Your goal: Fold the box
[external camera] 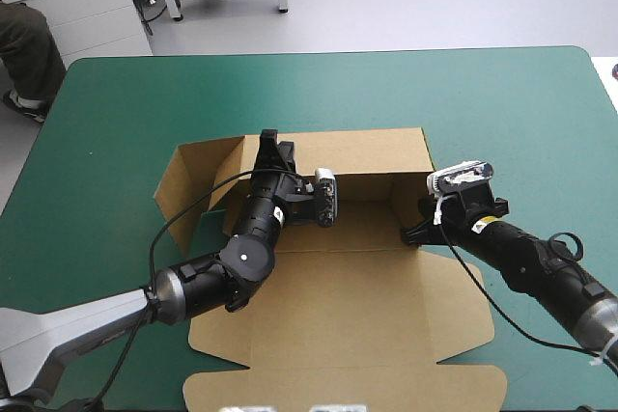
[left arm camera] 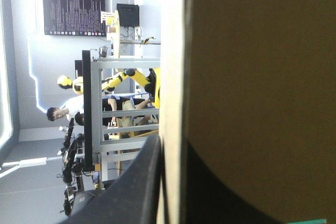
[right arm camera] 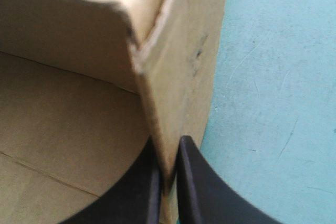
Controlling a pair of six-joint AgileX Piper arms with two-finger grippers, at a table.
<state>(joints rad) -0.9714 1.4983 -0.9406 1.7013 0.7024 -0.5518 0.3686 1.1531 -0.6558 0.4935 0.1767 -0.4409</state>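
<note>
Right wrist view: my right gripper (right arm camera: 168,145) pinches the box (right arm camera: 79,108) wall, left gripper (external camera: 272,147) clamped likewise; uneven pulling could buckle this corner.

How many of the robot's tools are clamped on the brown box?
2. The left tool pinches the box at its raised far wall, toward the left end; the right tool pinches the raised right wall near the far right corner.

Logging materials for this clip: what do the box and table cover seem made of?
The box: brown matte board, likely cardboard; creased fold lines and a pale cut edge show. The cover: teal-green, smooth with fine scratches, perhaps vinyl or rubber.
</note>
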